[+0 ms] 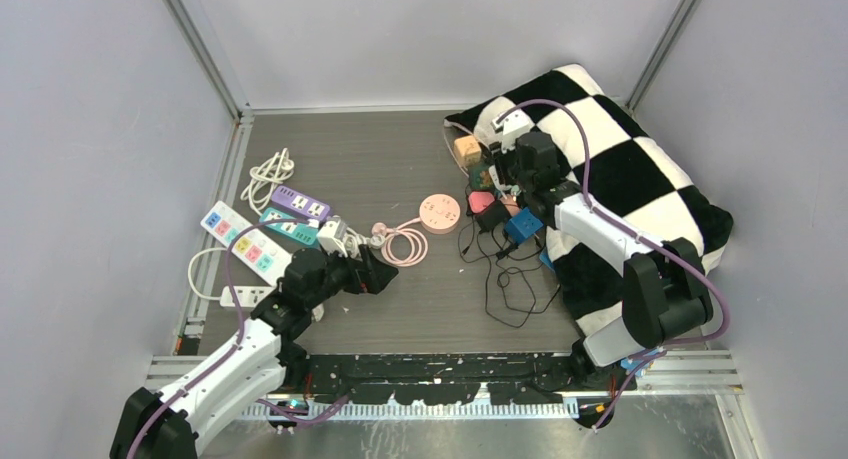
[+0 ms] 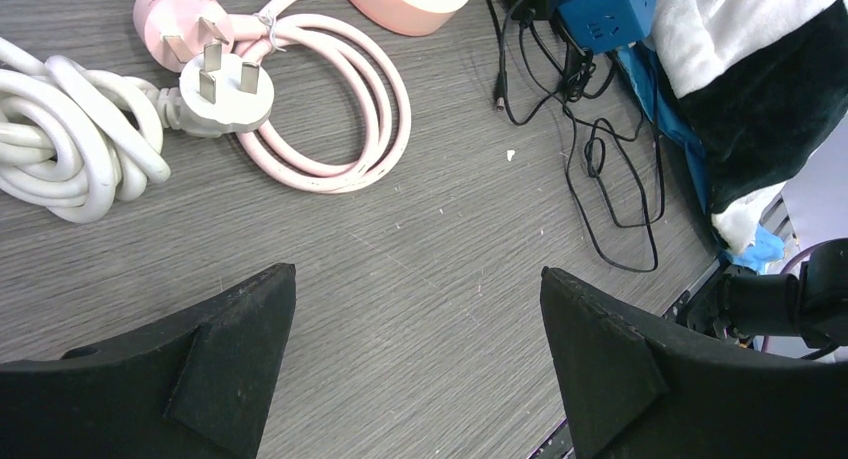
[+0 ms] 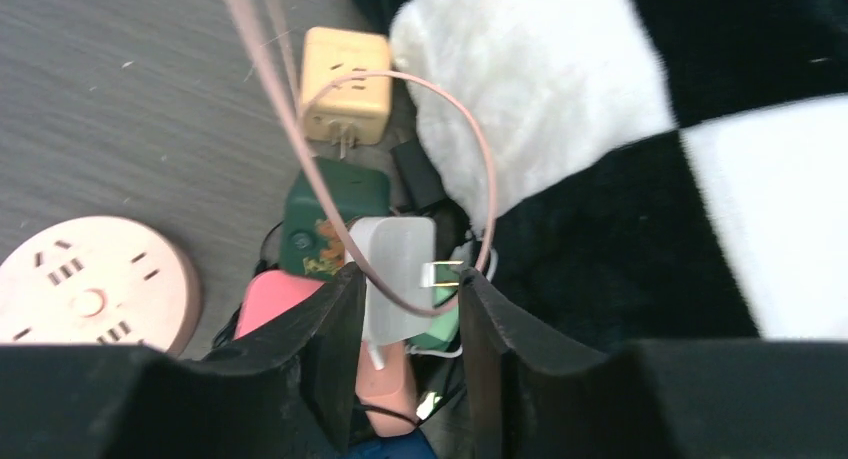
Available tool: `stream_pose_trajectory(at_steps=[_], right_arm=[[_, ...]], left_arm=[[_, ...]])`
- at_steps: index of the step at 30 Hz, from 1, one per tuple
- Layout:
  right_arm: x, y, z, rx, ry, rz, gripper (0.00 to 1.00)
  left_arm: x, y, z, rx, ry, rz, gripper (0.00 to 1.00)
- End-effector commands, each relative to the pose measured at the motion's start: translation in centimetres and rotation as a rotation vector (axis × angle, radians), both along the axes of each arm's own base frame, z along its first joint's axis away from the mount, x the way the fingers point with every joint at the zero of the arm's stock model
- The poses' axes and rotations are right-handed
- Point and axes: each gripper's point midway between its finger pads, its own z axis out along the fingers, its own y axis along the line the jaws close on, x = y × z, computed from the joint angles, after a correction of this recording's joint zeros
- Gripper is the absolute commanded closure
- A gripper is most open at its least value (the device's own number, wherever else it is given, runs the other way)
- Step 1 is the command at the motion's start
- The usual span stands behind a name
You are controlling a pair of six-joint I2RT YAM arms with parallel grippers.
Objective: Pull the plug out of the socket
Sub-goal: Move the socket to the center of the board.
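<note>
My right gripper (image 3: 405, 279) is opening at a white plug (image 3: 392, 264), whose two metal prongs (image 3: 440, 274) are bare and point toward the right finger. Below it lies a cluster of adapters: a green one (image 3: 325, 214), a pink one (image 3: 272, 297) and a yellow cube (image 3: 345, 84). In the top view the right gripper (image 1: 497, 184) hangs over this cluster at the pillow's edge. My left gripper (image 2: 418, 279) is open and empty over bare table; in the top view it (image 1: 378, 276) sits below the pink coiled cord (image 1: 405, 244).
A checkered pillow (image 1: 620, 169) fills the back right. A round pink socket (image 1: 440, 211), a blue cube (image 1: 522, 224) and loose black cables (image 1: 510, 279) lie mid-table. Several power strips (image 1: 245, 241) and a white cord with its plug (image 2: 225, 89) lie at the left.
</note>
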Motion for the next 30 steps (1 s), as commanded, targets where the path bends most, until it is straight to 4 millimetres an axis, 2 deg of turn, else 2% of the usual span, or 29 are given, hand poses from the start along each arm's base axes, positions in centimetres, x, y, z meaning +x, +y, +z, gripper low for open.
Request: stream_pose_trajectory(at_steps=[1, 3, 5, 11, 16, 19, 20, 21, 25, 30], right_arm=[[1.8, -1.8, 2.5, 0.027, -0.112, -0.132, 0.48], [1.7, -1.7, 2.7, 0.031, -0.114, -0.127, 0.37], [1.6, -1.6, 3.1, 0.04, -0.119, -0.115, 0.33], [0.8, -0.8, 3.6, 0.091, -0.119, -0.05, 0.32], [-0.5, 1.1, 3.7, 0.125, -0.083, 0.08, 0.32], [-2.4, 3.0, 3.5, 0.149, -0.014, 0.241, 0.31], [-5.8, 5.4, 2.6, 0.166, 0.107, 0.499, 0.28], [-7.3, 6.3, 2.3, 0.19, 0.157, 0.585, 0.27], [-9.6, 8.0, 1.6, 0.248, 0.253, 0.735, 0.27], [-12.0, 9.7, -0.1, 0.338, 0.41, 0.878, 0.29]], left_arm=[[0.4, -0.5, 1.8, -0.048, -0.056, -0.012, 0.07], [0.4, -0.5, 1.8, -0.048, -0.057, -0.01, 0.07], [0.4, -0.5, 1.8, -0.048, -0.057, -0.011, 0.07], [0.5, -0.7, 1.8, -0.05, -0.053, -0.013, 0.07], [0.6, -0.7, 1.7, -0.051, -0.05, -0.014, 0.07], [0.7, -0.8, 1.8, -0.046, -0.053, -0.015, 0.07], [1.0, -1.0, 1.7, -0.036, -0.051, -0.02, 0.07], [1.1, -1.1, 1.7, -0.034, -0.05, -0.024, 0.07], [1.6, -1.5, 1.5, -0.023, -0.042, -0.035, 0.07], [2.6, -2.0, 1.1, 0.016, -0.051, -0.056, 0.08]])
